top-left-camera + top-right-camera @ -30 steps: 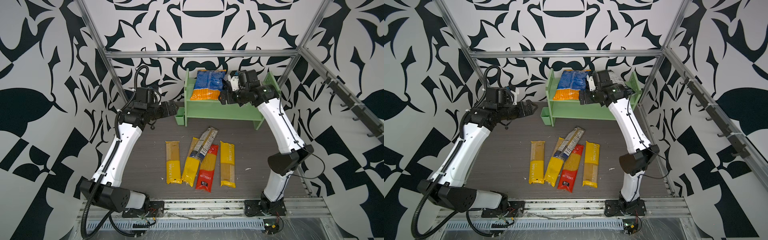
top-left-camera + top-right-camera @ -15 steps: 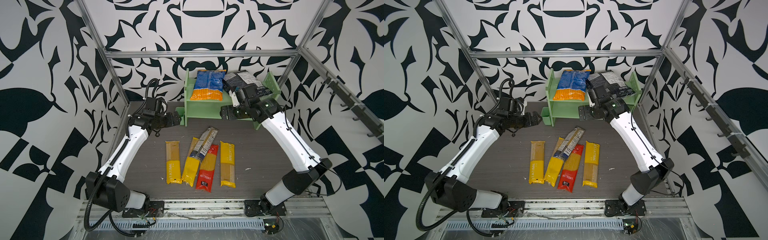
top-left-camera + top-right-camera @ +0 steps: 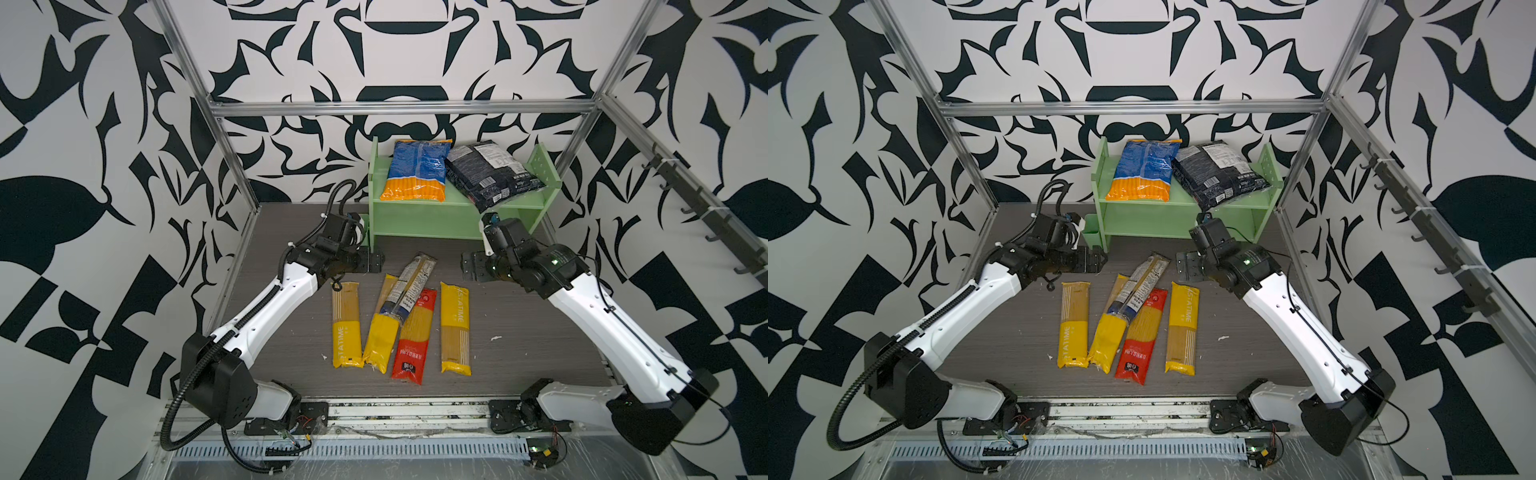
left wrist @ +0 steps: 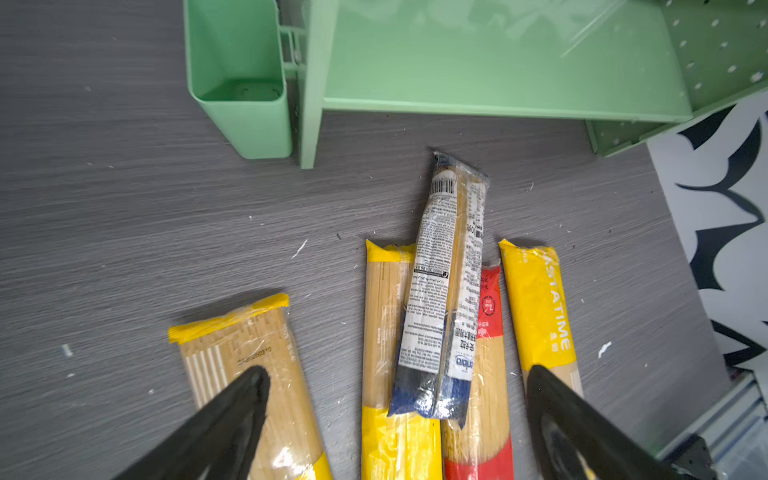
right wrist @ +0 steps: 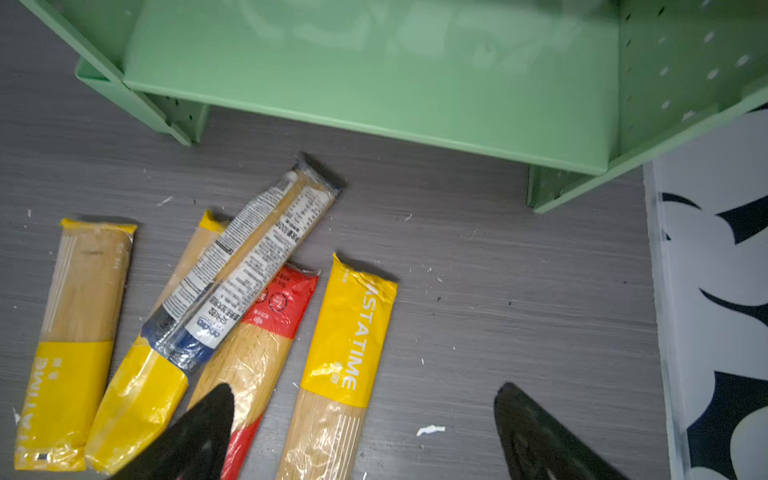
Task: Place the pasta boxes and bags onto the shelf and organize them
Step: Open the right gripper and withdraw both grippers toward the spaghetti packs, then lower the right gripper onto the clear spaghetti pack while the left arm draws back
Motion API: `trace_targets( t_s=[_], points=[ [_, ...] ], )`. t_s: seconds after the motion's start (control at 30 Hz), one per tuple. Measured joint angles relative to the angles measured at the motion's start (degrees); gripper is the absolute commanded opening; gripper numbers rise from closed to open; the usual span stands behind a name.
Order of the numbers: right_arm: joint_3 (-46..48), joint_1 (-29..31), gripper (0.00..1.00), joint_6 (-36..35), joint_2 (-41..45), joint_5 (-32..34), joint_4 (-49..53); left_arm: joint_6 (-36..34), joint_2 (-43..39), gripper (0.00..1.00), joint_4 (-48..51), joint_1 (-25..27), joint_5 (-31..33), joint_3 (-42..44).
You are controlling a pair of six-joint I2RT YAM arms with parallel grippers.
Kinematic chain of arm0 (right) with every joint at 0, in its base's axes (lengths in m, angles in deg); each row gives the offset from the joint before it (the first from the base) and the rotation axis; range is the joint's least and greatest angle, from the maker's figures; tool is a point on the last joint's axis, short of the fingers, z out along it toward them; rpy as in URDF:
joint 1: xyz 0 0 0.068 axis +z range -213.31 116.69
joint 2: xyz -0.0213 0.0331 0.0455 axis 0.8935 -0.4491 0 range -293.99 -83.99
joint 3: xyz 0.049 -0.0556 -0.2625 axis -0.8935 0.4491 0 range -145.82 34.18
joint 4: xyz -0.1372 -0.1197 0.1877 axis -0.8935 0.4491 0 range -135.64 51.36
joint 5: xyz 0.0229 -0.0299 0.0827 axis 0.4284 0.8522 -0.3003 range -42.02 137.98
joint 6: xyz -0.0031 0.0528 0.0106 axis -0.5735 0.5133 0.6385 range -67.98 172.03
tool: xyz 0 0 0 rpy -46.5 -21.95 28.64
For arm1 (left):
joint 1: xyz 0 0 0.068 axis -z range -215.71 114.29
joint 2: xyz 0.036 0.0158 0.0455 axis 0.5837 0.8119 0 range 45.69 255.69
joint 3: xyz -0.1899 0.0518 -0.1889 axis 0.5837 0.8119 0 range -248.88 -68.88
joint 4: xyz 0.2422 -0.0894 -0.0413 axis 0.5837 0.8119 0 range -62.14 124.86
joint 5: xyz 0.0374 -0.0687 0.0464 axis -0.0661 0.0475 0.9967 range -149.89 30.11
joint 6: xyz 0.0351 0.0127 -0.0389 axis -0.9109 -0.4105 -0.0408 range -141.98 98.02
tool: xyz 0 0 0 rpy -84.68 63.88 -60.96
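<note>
The left gripper (image 4: 397,372) and right gripper (image 5: 365,388) hang spread above the spaghetti packs (image 3: 455,328). A bare table (image 3: 519,324) strip fronts the shelf (image 3: 415,205), whose lower tier seems open.

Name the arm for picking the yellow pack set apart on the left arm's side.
Left. The open left gripper hovers by the far end of that yellow pack; the right gripper must reach across the other packs.

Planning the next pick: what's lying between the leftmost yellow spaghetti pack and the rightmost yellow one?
Both top views show three: a third yellow pack, a red pack, and a navy-clear pack slanted across both.
</note>
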Motion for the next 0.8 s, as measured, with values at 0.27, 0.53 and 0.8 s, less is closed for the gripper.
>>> trace_targets(
  t_s=[0.27, 0.53, 0.8],
  points=[
    [4.6, 0.0, 0.94, 4.0, -1.4, -5.5, -0.5, 1.7, 0.0, 0.99, -5.7, 5.1, 2.1, 11.3],
    [6.1, 4.2, 0.99, 11.3, -7.0, -7.1, -1.2, 1.6, -4.7, 0.99, -4.2, 2.7, 6.3, 11.6],
    [-0.9, 14.2, 0.98, 20.7, -23.1, -2.0, -1.5, -1.3, -13.2, 0.99, -1.6, -6.4, 6.7, 11.0]
  ],
)
